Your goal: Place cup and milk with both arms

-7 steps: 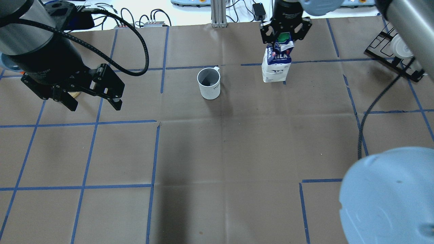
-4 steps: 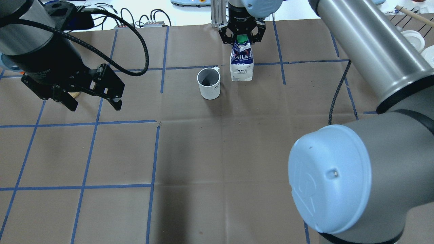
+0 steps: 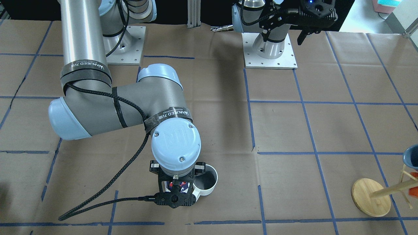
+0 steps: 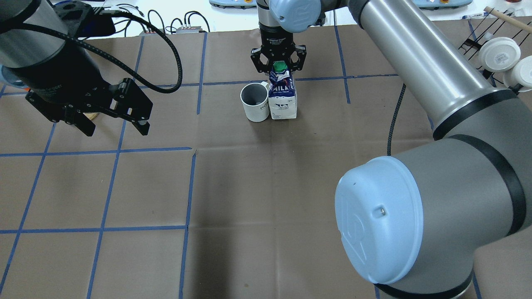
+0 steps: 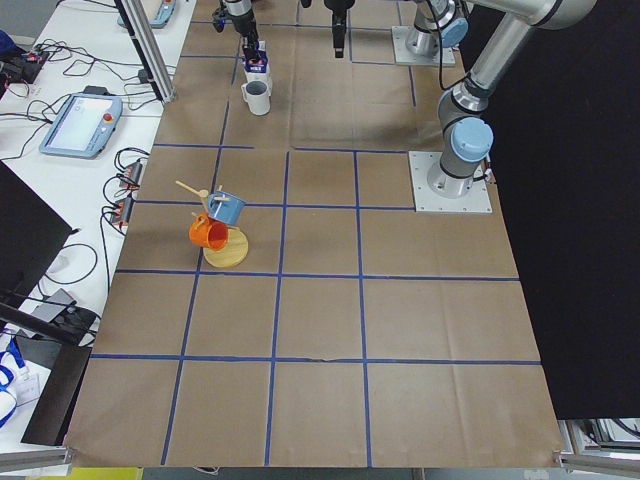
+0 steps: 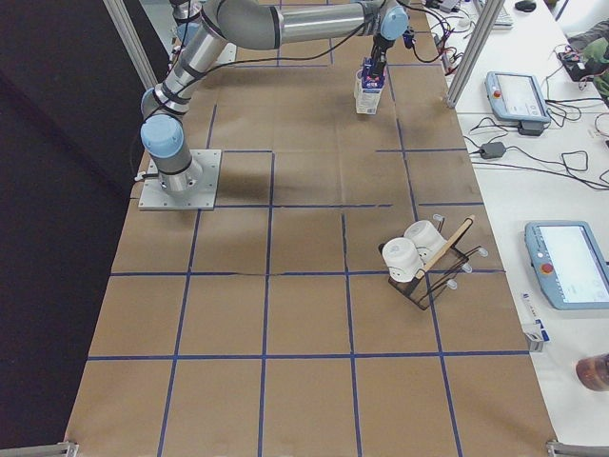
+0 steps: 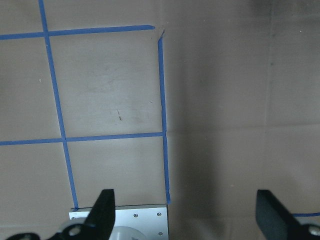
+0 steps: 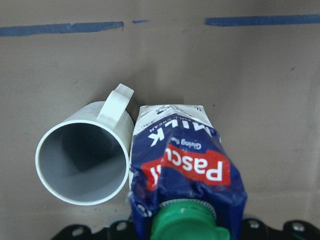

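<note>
Milk (image 4: 282, 101) stands upright on the surface (image 4: 266, 187), far centre. The cup (image 4: 254, 104) is right there touching its left side, handle pointing away from the robot. Right gripper (image 4: 278, 68) sits directly over the milk's top, fingers either side. Left gripper (image 4: 116, 129) hangs well apart, far left.

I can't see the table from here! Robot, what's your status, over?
Right gripper: jaws shut on milk top. Left gripper: jaws open, empty. Milk upright, close beside cup. Only the cup near it.
</note>
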